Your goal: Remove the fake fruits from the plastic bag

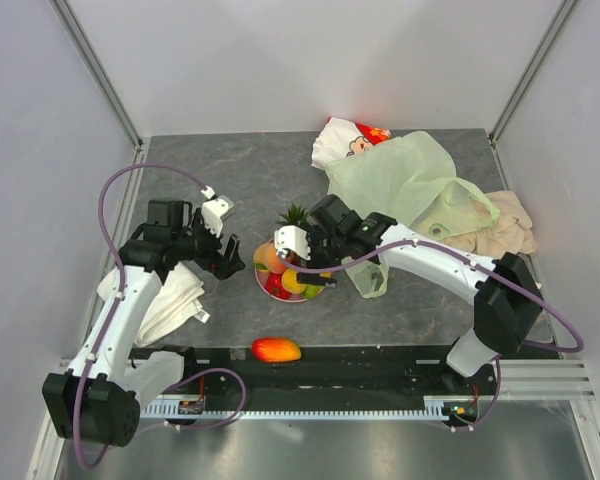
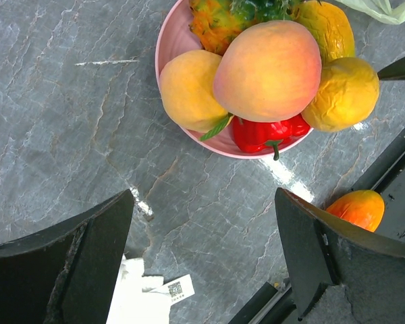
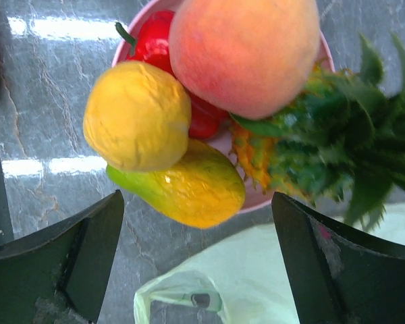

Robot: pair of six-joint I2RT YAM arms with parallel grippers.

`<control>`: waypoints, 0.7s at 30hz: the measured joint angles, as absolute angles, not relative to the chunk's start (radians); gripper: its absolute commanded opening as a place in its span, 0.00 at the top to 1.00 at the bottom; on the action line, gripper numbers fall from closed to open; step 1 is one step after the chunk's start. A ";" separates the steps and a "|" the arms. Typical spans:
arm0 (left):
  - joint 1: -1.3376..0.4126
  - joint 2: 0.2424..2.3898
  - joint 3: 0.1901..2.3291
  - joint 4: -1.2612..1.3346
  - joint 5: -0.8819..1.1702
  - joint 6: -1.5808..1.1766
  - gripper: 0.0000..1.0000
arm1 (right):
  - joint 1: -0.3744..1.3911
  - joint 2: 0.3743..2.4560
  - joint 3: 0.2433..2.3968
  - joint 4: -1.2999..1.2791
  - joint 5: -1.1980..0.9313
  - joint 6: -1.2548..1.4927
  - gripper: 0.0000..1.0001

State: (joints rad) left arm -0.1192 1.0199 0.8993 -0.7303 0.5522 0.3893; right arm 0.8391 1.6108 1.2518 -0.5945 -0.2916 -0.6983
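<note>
White walls [image 1: 280,60] enclose grey table [image 1: 210,170] bearing plastic bag [image 1: 410,180].

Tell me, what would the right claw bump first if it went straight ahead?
Most likely the yellow-green mango on the pink plate: it lies right between the tips of the open right claw. Depth is hard to judge, though.

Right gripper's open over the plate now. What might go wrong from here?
1. The peach sits atop the heaped pink plate; the right gripper, open close above, may knock it off when pulling away.
2. The red-orange mango lies at the table's near edge; a sweeping arm might push it off.
3. A plastic bag fold lies beside the right gripper and may snag.
</note>
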 measured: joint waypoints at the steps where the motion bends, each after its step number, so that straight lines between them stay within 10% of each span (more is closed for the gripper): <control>1: -0.119 1.018 0.899 -0.731 0.552 0.389 0.07 | 0.835 1.604 1.251 -0.598 -0.288 -0.697 0.02; 11: -0.119 0.996 0.900 -0.731 0.552 0.379 0.08 | 0.781 1.386 1.274 -0.703 -0.344 -0.572 0.02; 21: -0.113 0.907 0.929 -0.730 0.494 0.209 0.06 | 1.097 1.524 1.314 -0.785 -0.447 -0.579 0.02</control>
State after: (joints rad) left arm -0.1131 0.9073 0.9291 -0.7300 0.4942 0.2092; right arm 1.0966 1.5238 1.3140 -0.7853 -0.4473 -0.5793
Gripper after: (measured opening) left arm 0.930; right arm 0.965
